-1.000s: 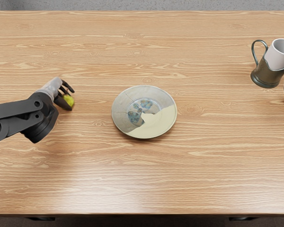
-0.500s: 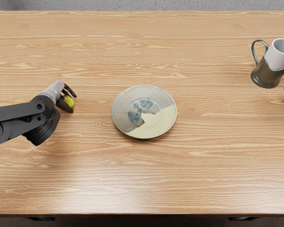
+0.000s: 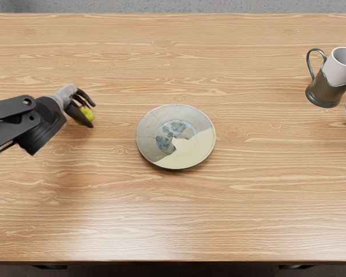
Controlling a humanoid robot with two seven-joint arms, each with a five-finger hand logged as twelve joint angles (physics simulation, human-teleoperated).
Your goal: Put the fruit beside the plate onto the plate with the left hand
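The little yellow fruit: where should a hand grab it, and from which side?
Around the fruit at its middle, coming from the left, the side away from the plate. It is small and round, so a wrap-around grasp suits it; the left hand holds it that way now.

Yellow-green fruit (image 3: 87, 114) (gripped), left of plate (image 3: 197, 149)

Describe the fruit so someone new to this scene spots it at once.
On the wooden table, find the round plate in the middle. Left of it, apart from the rim, the left hand is closed around the fruit. It is small, round and yellow-green, the only bright thing beside the grey hand and pale plate.
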